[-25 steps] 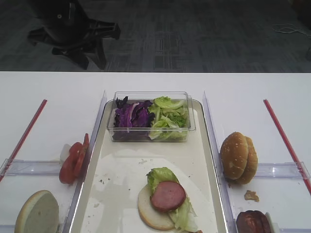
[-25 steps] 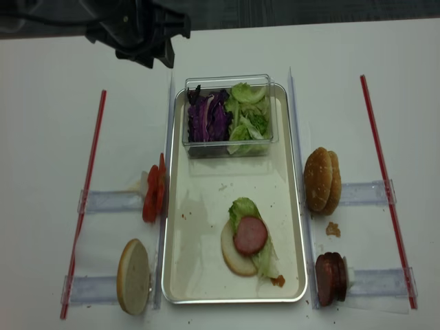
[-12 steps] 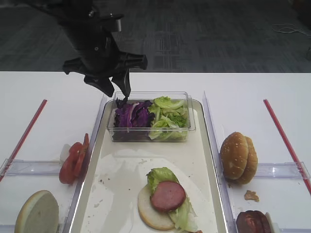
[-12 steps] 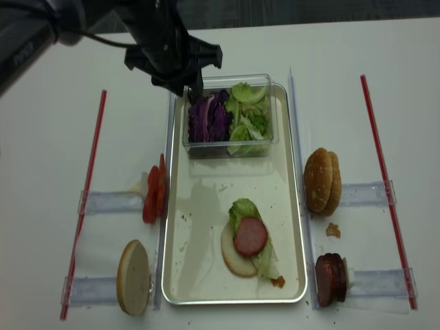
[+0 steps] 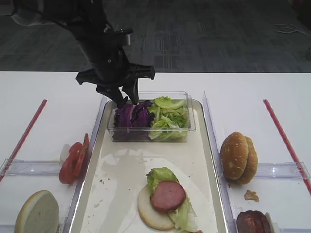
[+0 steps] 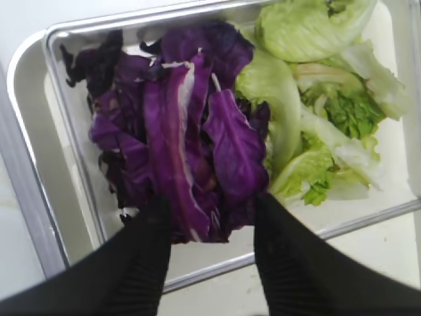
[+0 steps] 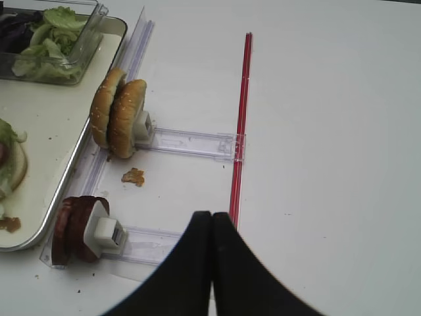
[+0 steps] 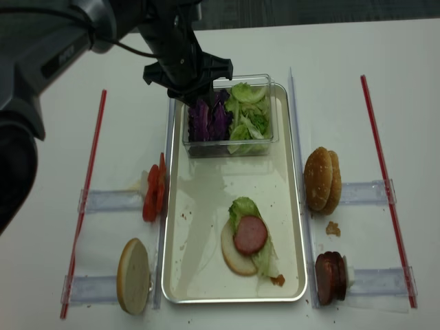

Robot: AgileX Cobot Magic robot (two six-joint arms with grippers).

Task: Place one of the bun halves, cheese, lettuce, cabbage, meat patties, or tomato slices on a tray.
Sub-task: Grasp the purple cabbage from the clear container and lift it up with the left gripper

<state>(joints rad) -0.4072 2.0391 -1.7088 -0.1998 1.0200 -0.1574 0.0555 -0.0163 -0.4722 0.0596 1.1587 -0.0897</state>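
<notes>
Tub (image 5: 150, 116) of clear plastic is sitting at the far end of the tray (image 5: 206, 160), holding cabbage (image 6: 191, 151) on its left side and lettuce (image 6: 316, 99) on its right. The tub wall is standing between the greens and the open tray floor.

Left gripper (image 6: 210, 217) is hanging over the tub's left half, fingers parted, one tip on either side of the near end of the cabbage pile. Jaws are not closed on anything; whether the tips are touching leaf, I cannot tell. In the high view the dark arm is covering the tub's back-left corner and part of the cabbage.

Cabbage is showing as deep purple, floppy strips with pale violet-white veins, one long strip lying lengthwise on top, the pile pressing against the lettuce.

Nearer on the tray a bun half (image 5: 150, 211) is lying cut face up, carrying lettuce and a pinkish patty (image 5: 167, 195).

Left of the tray, tomato slices (image 5: 73, 160) are standing on edge in a clear holder, and another bun half (image 5: 38, 212) is leaning nearer the front. Right of the tray, two bun halves (image 7: 118, 115) are standing on edge together, a crumb (image 7: 133, 176) lying near them, and dark patties (image 7: 74, 227) are standing in a second holder. A red strip (image 7: 240, 125) is running along the table beyond.

Right gripper (image 7: 212, 263) is hovering over bare table near the red strip, fingers pressed together, holding nothing.
</notes>
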